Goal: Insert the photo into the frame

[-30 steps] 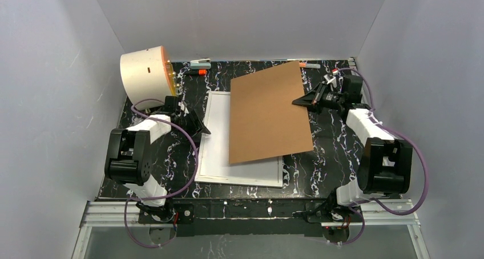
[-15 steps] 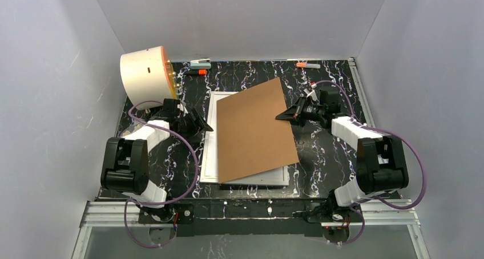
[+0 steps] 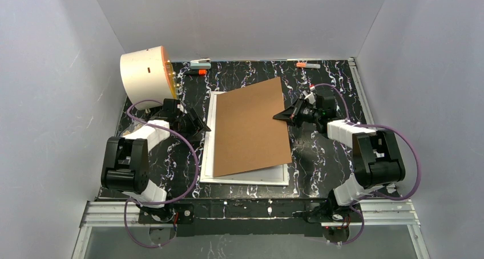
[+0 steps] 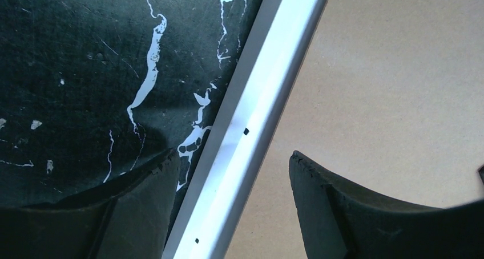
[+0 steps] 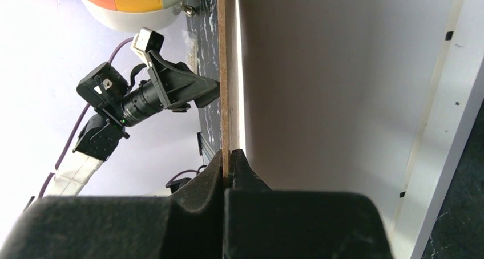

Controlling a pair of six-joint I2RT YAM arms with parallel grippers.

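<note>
Top external view: pinches brown backing board (image 3: pixel 251 128) with right gripper (image 3: pixel 279 116), slanted over white frame (image 3: pixel 210 150); straddles frame rim with wide-open left gripper (image 3: pixel 204 126).

No text, label, brand, number or sign can be read in any view. The white frame (image 4: pixel 258 96) carries only a few small black marks (image 4: pixel 246 132), too tiny to tell as characters. The brown board (image 3: pixel 251 128) shows a plain face.
</note>
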